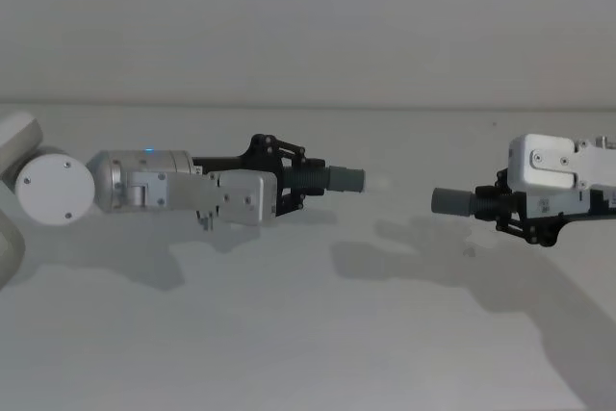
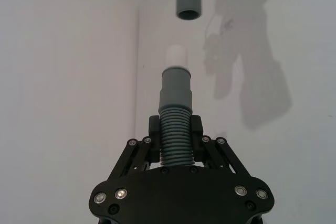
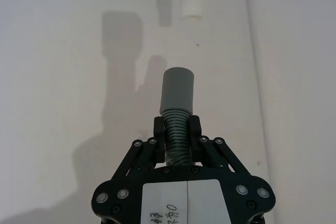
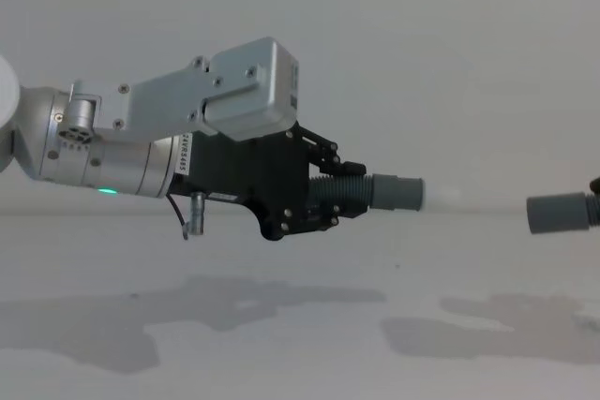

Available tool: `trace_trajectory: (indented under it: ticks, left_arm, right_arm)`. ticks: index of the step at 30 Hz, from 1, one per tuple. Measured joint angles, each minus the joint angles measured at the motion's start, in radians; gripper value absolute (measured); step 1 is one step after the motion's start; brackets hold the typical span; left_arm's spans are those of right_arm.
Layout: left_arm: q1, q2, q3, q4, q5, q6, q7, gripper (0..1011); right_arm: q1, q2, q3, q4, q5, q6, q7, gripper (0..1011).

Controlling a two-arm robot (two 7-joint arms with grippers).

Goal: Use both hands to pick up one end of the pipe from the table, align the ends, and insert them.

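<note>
A plain pale grey wall (image 1: 308, 16) stands at the far side. Nearer, soft grey shadows (image 1: 423, 267) spread left and right, with a small dark speck (image 1: 470, 251) among those on the right.

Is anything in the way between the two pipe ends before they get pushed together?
Nothing visible is. The left tool holds the white-tipped end, the right tool holds the plain grey end, and just open air above the table lies between them.

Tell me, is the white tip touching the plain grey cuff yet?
Apart. The chest view shows an open gap between the white tip and the plain grey cuff, and the head view shows the same gap.
</note>
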Motion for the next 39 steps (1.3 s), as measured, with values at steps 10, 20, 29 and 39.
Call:
trace_trajectory:
  ticks: [10,20,29,39]
  left_arm:
    - [-0.001,0.002,0.001,-0.006,-0.001,-0.005,-0.005,323]
    - [-0.002,0.003,0.001,-0.009,-0.002,-0.007,-0.007,323]
    - [-0.002,0.003,0.001,-0.010,-0.002,-0.007,-0.008,323]
    - [-0.002,0.003,0.001,-0.010,-0.002,-0.008,-0.008,323]
  right_arm:
    - [-0.031,0.007,0.044,-0.018,0.019,-0.005,-0.058,256]
    - [-0.037,-0.006,0.057,-0.008,0.027,-0.024,-0.062,256]
    - [-0.022,-0.044,0.042,0.028,0.017,-0.046,-0.041,256]
    - [-0.011,-0.078,0.039,0.053,0.008,-0.067,-0.033,256]
